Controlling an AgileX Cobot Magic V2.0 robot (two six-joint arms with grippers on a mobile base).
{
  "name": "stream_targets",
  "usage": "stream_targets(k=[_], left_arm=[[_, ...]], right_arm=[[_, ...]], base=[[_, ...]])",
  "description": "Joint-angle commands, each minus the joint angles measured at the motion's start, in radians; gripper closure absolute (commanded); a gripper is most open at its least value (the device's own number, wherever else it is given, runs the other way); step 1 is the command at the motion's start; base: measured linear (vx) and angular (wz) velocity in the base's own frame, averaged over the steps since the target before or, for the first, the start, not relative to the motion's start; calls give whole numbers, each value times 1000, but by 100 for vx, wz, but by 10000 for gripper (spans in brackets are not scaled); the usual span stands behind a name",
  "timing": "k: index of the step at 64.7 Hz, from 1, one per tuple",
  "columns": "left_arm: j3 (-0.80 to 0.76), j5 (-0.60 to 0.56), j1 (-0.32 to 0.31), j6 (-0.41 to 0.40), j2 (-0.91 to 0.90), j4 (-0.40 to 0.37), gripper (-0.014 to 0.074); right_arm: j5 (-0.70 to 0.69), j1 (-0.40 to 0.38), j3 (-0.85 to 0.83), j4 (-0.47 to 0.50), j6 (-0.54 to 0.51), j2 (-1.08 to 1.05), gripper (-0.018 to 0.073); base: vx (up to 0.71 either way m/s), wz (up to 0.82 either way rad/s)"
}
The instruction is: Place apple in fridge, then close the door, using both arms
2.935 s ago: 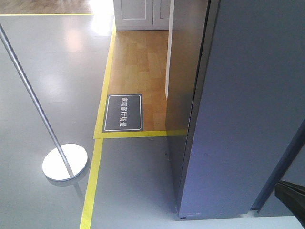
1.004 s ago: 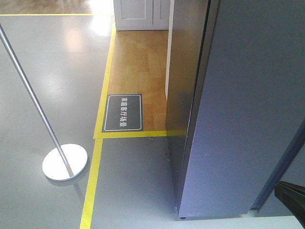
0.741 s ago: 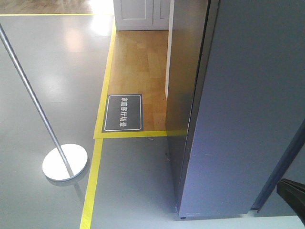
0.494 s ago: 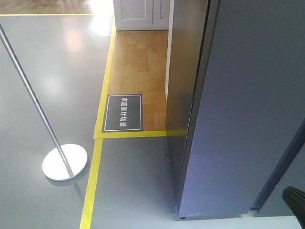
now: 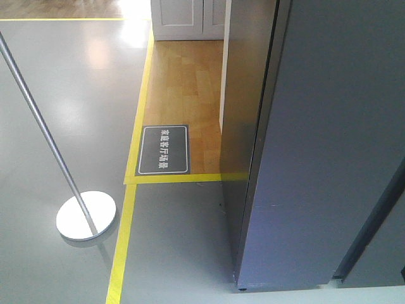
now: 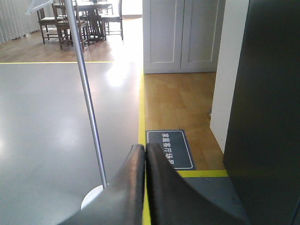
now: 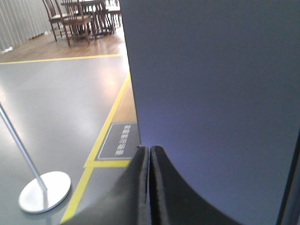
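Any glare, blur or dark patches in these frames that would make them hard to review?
Front view: sharp, with window glare on the grey floor. Left wrist view: bright glare on the floor, and the fridge side nearly black in shadow. Right wrist view: the door fills the right of the frame, soft and featureless; the shut right gripper is blurred.

Staged home mock-up inside a test hall, not a lived-in house. Grey seamless floor [image 5: 69,95] marked with yellow tape lines [image 5: 123,240]; taped border encloses a wood-plank zone [image 5: 186,88] with a dark floor sign in Chinese characters [image 5: 164,149]. Dining table and chairs [image 6: 84,16], white panelled cabinet doors [image 6: 180,35], dark grey fridge [image 5: 329,145]. Metal stanchion pole on round base [image 5: 86,215]
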Motion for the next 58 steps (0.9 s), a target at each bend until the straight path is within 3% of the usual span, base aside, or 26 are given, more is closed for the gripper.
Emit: stream_targets(k=[1,14,58], left_arm=[[-16,-74,-2,-7,-15,-1,602],[-16,-74,-2,-7,-15,-1,602],[-16,-74,-2,-7,-15,-1,602]], right_arm=[[-107,-20,-3,-35,6,-13,562],[-201,-140,-2,-24,11,-15,562],[-215,-139,-2,-27,11,-14,562]], base=[[0,0],[0,0],[0,0]])
